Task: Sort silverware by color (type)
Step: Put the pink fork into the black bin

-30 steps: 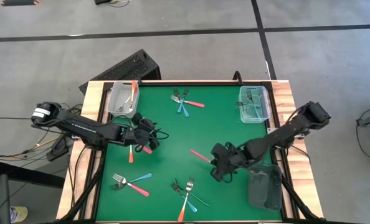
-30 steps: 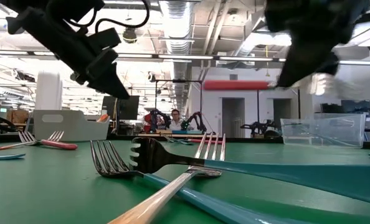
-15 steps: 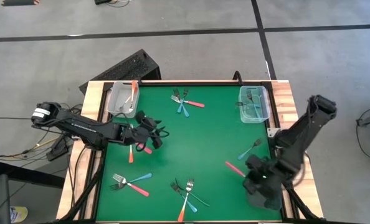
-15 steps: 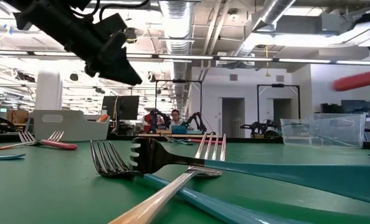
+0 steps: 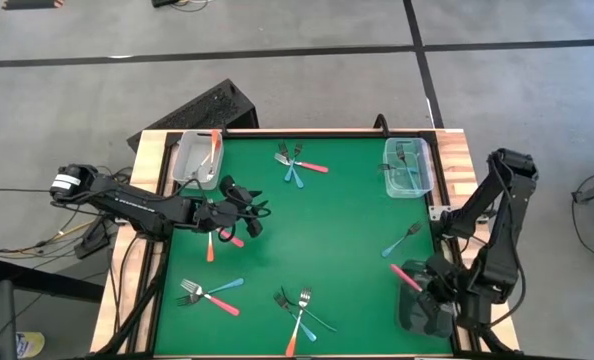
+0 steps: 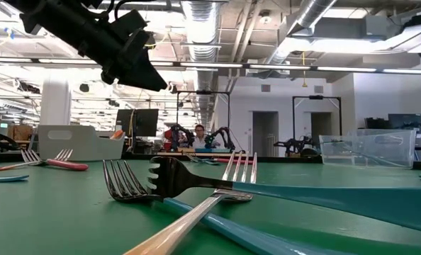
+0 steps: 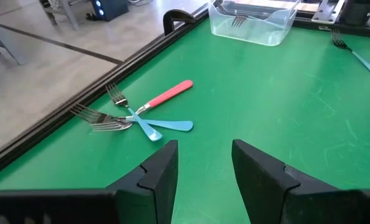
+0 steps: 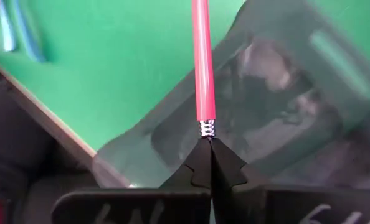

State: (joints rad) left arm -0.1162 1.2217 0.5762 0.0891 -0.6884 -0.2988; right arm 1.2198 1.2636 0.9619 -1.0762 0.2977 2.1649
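High view: teal forks (image 5: 407,170) lie in clear bin (image 5: 426,178).

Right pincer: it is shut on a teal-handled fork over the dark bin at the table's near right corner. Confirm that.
Wrong colour. The right pincer is shut on a pink-red-handled fork, as the right wrist view shows. The rest stands: it hangs over the dark bin at the near right corner.
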